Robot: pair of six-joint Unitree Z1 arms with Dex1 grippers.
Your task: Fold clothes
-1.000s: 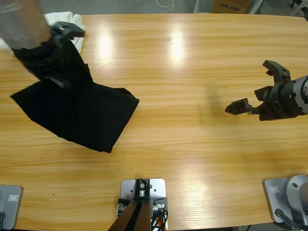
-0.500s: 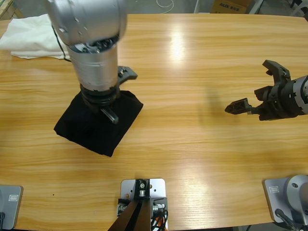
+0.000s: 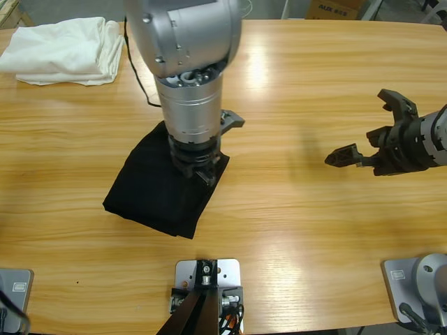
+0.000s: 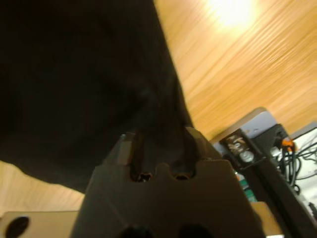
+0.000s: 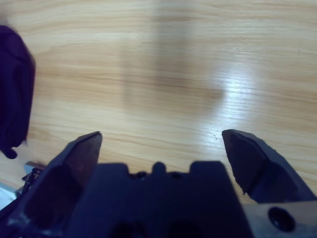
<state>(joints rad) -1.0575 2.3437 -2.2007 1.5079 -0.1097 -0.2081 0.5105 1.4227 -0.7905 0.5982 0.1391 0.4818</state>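
the black polo shirt (image 3: pixel 162 188) is seen as a folded dark bundle on the tabletop (image 3: pixel 293 230), left of the middle in the high view. its upper right edge is gathered up under the left claw (image 3: pixel 207 166), while its lower corner lies flat toward the near edge of the tabletop. bare wood is left open all round the bundle, with the widest stretch between it and the right claw (image 3: pixel 370 132). a folded white cloth (image 3: pixel 66 52) is set well apart from the left claw, by the far left corner of the tabletop.

the left arm is brought down almost vertically from the top of the high view, its silver body hiding part of the shirt. in the left wrist view the left claw is shown partly open over the black fabric (image 4: pixel 161 134), with the rest of the shirt spread beyond it.

the right arm is reached in from the right edge, held above bare wood. the right claw is spread wide, with nothing gripped between its jaws; only wood grain is seen beyond it in the right wrist view, and the dark bundle far off to one side.
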